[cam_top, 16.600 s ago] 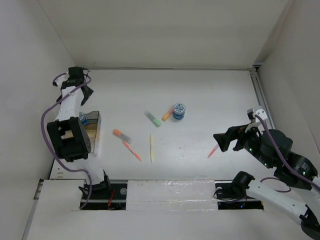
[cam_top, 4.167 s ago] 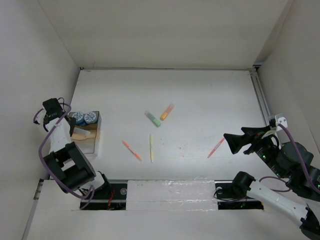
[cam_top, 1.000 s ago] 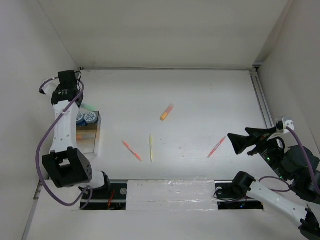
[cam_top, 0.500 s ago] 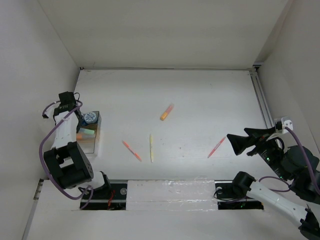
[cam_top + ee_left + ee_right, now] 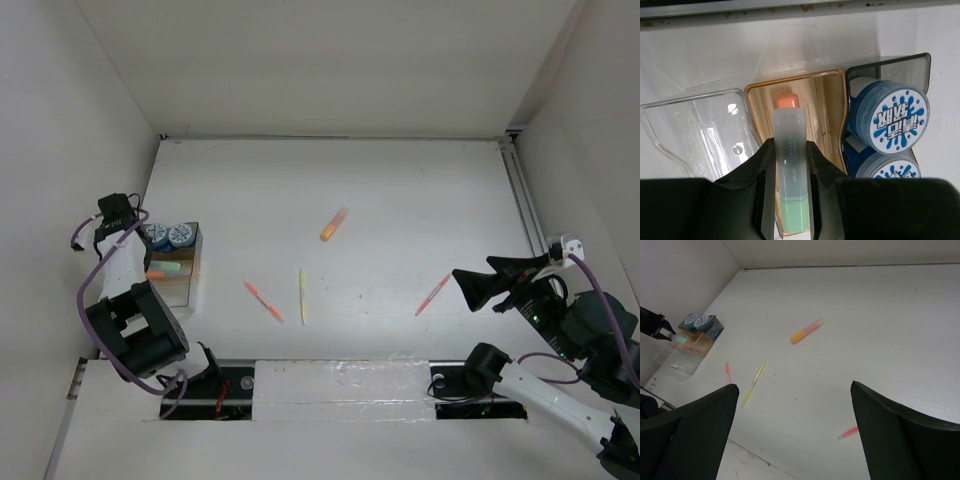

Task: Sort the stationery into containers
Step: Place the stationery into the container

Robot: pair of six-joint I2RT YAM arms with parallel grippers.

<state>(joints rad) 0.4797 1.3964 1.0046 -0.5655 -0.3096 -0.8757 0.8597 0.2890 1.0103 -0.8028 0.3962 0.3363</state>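
Nearest the arms, the right gripper [image 5: 794, 390] hangs spread wide and empty over the table [image 5: 420, 190], where 3 pens lie unsorted: the pink pen [image 5: 433, 294], the orange-red pen [image 5: 264, 301] and the yellow pen [image 5: 302, 295]. At the left edge, the left gripper [image 5: 789, 167] clamps the green-grey highlighter [image 5: 788, 130] over the amber middle compartment of the tray [image 5: 754, 115], above an orange-capped highlighter [image 5: 787, 101]. 2 blue cylinders [image 5: 900, 120] fill the dark compartment beside it. Farther out, 1 orange highlighter [image 5: 334, 224] lies loose. Roughly half the job appears left.
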